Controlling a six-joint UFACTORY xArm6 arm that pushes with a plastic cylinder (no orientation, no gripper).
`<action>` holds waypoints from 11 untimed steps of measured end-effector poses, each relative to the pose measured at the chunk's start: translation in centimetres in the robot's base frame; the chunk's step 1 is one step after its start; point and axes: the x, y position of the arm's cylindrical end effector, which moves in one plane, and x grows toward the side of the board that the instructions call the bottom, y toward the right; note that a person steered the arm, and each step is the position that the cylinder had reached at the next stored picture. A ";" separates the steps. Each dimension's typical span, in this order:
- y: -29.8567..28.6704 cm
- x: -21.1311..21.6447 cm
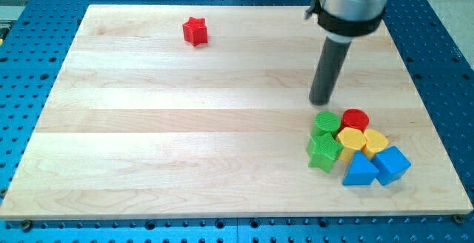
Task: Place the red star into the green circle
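The red star (pixel 195 31) lies alone near the view's top left of the wooden board (pixel 185 139). The green circle (pixel 325 121) sits at the top left of a cluster of blocks in the view's lower right. My tip (pixel 321 101) stands on the board just above the green circle, a small gap apart from it and far to the right of the red star.
The cluster also holds a red circle (pixel 355 118), a green star (pixel 324 152), two yellow blocks (pixel 350 138) (pixel 375 141), a blue triangle (pixel 361 171) and a blue cube (pixel 392 164). The blue perforated table (pixel 444 43) surrounds the board.
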 end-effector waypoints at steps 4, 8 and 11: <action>-20.4 -18.1; -12.7 -4.4; -5.5 1.1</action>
